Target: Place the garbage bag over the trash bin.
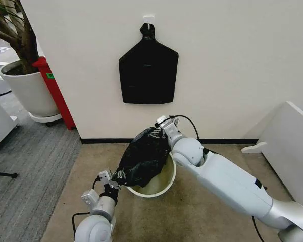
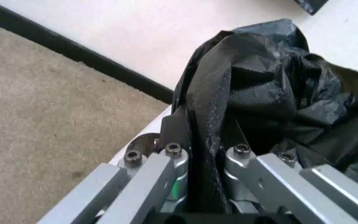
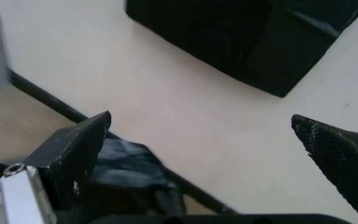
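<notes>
Garbage bag film lies heaped over the left and far part of the trash bin, a small white bucket on the tan floor close to the wall. The bin's near-right rim and pale inside are bare, so by my judgement the bag is draped rather than seated around the mouth.

The left gripper sits at the bin's near-left side, its fingers pressed together on a bunched fold of the black plastic; the left wrist view shows the fold running straight down between the metal fingers. The right gripper is at the far side of the bin, just above the heap. Its fingers stand spread wide with bare wall between them, holding nothing, though a lump of bag lies beside one finger and contact there is hard to rule out.

The bag looks thin, glossy and crinkly, so it should be very light, limp and slippery: it will sag, cling and slide out of a weak pinch. The best hold is probably the open hem, gathered into a few layers, at opposite sides so the mouth can be stretched over the rim.
</notes>
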Controlling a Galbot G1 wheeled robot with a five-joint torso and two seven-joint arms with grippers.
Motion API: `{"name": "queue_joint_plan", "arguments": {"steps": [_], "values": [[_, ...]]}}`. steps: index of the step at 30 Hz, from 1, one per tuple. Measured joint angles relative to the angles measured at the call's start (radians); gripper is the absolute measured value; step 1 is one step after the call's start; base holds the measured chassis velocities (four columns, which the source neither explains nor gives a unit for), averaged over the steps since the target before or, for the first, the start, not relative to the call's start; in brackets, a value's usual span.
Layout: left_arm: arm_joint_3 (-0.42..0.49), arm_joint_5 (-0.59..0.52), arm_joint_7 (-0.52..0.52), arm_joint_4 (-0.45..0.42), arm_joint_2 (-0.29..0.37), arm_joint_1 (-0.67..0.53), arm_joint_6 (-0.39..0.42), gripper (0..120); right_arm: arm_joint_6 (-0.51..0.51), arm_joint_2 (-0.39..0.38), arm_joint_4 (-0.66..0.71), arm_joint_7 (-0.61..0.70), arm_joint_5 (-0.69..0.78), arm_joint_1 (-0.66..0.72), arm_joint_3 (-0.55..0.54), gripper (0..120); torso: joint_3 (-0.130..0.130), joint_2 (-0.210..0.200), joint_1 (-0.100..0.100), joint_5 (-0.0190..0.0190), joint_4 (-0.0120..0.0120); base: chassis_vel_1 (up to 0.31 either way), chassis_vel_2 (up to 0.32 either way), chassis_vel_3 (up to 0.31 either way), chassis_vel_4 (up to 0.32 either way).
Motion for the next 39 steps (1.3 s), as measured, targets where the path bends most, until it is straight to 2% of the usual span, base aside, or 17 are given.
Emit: {"name": "queue_joint_plan", "arguments": {"steps": [1, 3, 5, 7, 10, 22, 39], "values": [[0.000, 0.003, -0.002, 0.007, -0.003, -0.006, -0.005, 5, -0.008, 0.004, 0.047, 0.084, 0.132, -0.008, 0.004, 100, 0.000, 0.000, 0.000, 0.0002, 0.0000, 0.000, 0.000, 0.000, 0.000], [0.000, 0.006, -0.005, 0.011, -0.010, -0.012, -0.006, 5, -0.013, 0.014, 0.089, 0.203, 0.293, -0.019, 0.002, 100, 0.000, 0.000, 0.000, -0.0001, 0.0001, 0.000, 0.000, 0.000, 0.000], [0.000, 0.009, -0.007, 0.012, -0.012, -0.014, -0.006, 5, -0.013, 0.017, 0.094, 0.228, 0.319, -0.025, 0.000, 100, 0.000, 0.000, 0.000, 0.0000, 0.0001, 0.000, 0.000, 0.000, 0.000], [0.000, 0.022, -0.011, 0.015, -0.021, -0.022, -0.007, 5, -0.014, 0.026, 0.089, 0.322, 0.355, -0.036, -0.022, 100, 0.000, 0.000, 0.000, 0.0000, 0.0000, 0.000, 0.000, 0.000, 0.000], [-0.001, 0.025, -0.017, 0.013, -0.027, -0.023, -0.008, 5, -0.014, 0.031, 0.055, 0.376, 0.343, -0.046, -0.043, 100, 0.000, 0.000, 0.000, 0.0001, 0.0001, 0.000, 0.000, 0.000, 0.000], [-0.037, 0.007, -0.018, 0.003, -0.021, -0.020, -0.015, 5, -0.015, -0.055, 0.011, 0.324, 0.258, -0.091, -0.041, 100, 0.000, 0.000, 0.000, 0.0002, 0.0000, 0.000, 0.000, 0.000, 0.000], [-0.085, -0.045, -0.024, -0.026, -0.033, -0.021, -0.016, 5, -0.014, -0.131, 0.000, 0.234, 0.162, -0.227, 0.055, 100, 0.000, 0.000, 0.000, 0.0002, 0.0000, 0.000, 0.000, 0.000, 0.000]]}}
